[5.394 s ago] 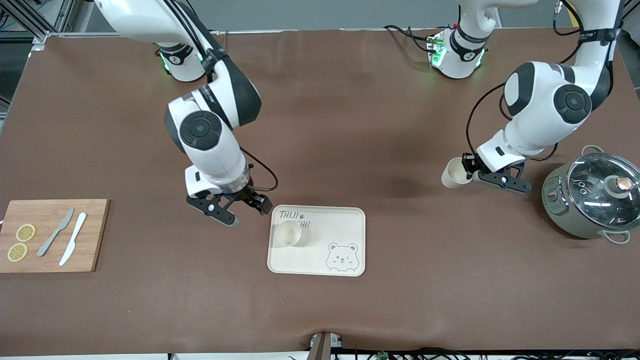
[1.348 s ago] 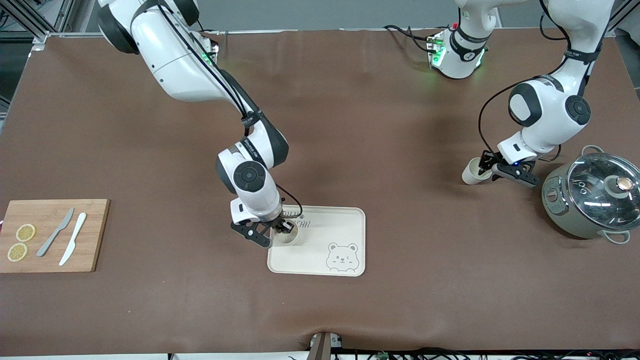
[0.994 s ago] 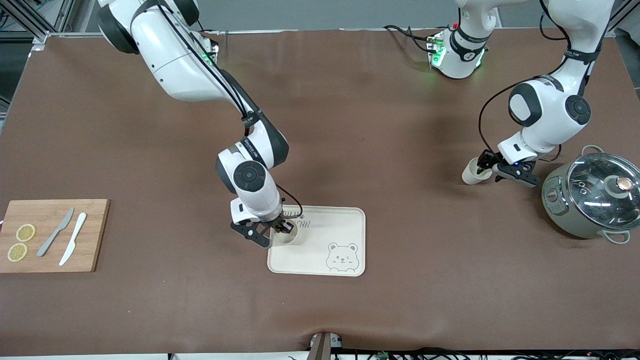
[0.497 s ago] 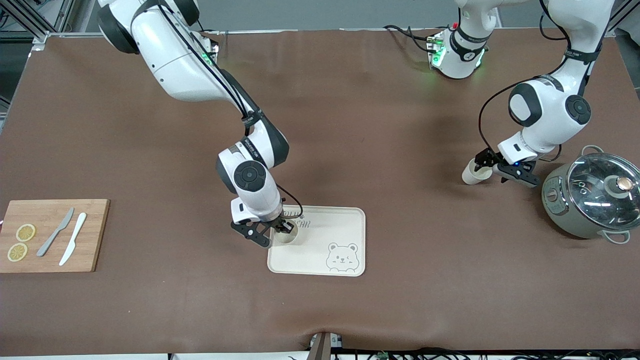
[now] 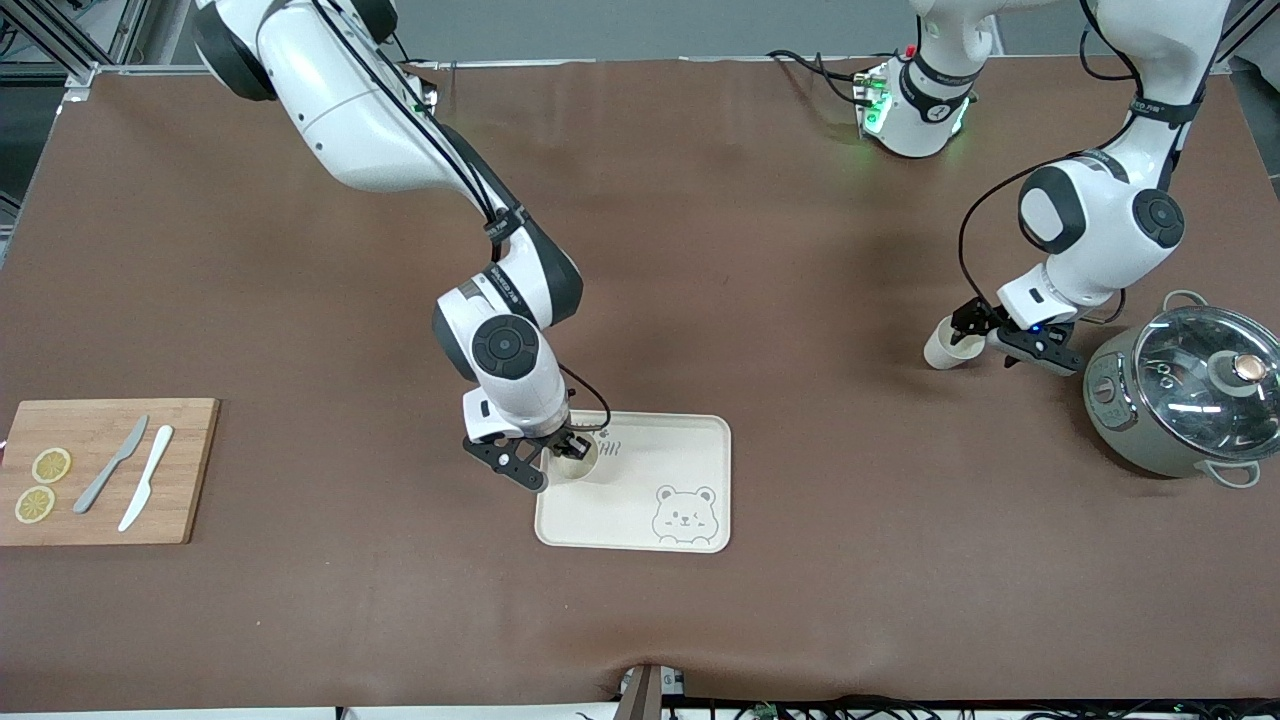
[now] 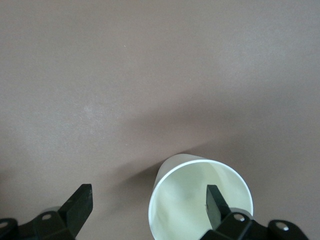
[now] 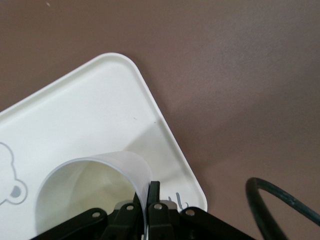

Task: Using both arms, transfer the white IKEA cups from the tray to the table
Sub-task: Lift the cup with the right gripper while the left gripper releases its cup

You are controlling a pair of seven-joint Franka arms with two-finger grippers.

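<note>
One white cup (image 5: 943, 347) stands upright on the brown table, beside the pot. My left gripper (image 5: 985, 335) is open around its rim. In the left wrist view, one finger is inside the cup (image 6: 185, 210) and the other finger (image 6: 80, 205) is well clear outside it; the gripper (image 6: 148, 195) is spread wide. The second white cup (image 5: 580, 463) is at the bear tray's (image 5: 690, 445) corner toward the right arm's end. My right gripper (image 5: 562, 455) is shut on its wall. The right wrist view shows the gripper (image 7: 146, 187) pinching the cup (image 7: 85, 195) over the tray (image 7: 90, 105).
A grey-green pot with a glass lid (image 5: 1185, 390) stands close beside the left gripper, at the left arm's end. A wooden cutting board (image 5: 190, 470) with two lemon slices and two knives lies at the right arm's end.
The left gripper lowered its cup onto the table and has opened its fingers. The right gripper came to the cup on the tray, shut on its rim and now shifts slightly with it.
</note>
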